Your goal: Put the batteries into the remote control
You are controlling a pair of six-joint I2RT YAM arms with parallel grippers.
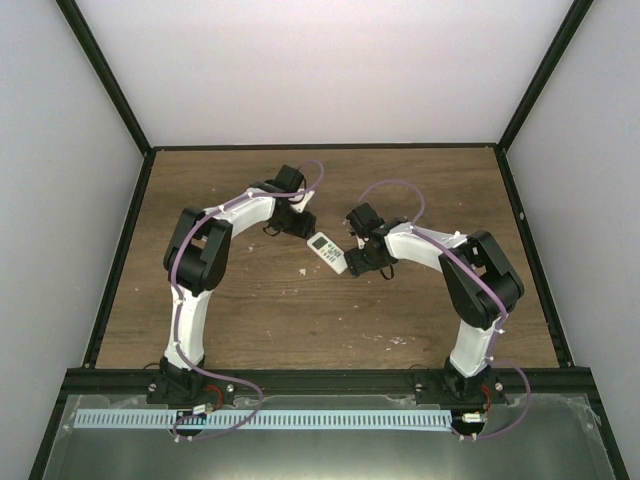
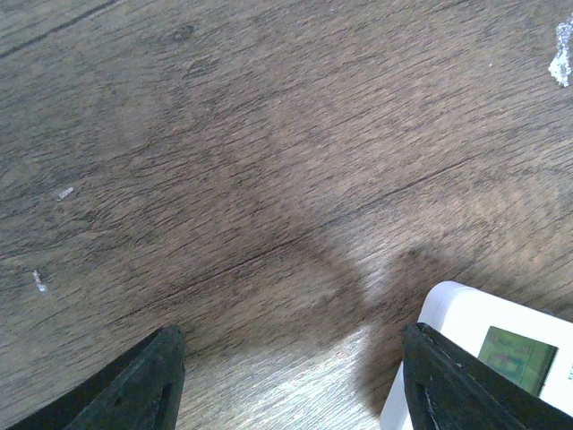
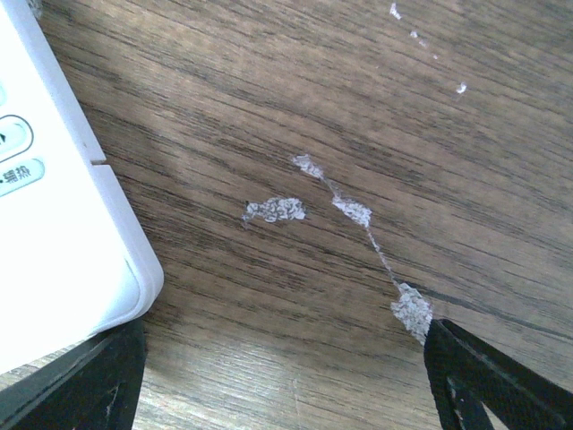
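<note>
The white remote control lies face up on the wooden table, its pale screen toward the far left, between my two grippers. My left gripper is open at the remote's screen end. In the left wrist view the left gripper is open over bare wood, with the remote's screen corner beside the right finger. My right gripper is open at the remote's button end. In the right wrist view the right gripper is open, with the remote above its left finger. No orange batteries show in any view.
White scuff marks dot the wood between the right fingers, and another mark sits at the far right of the left wrist view. A black frame borders the table, with white walls behind it and at both sides.
</note>
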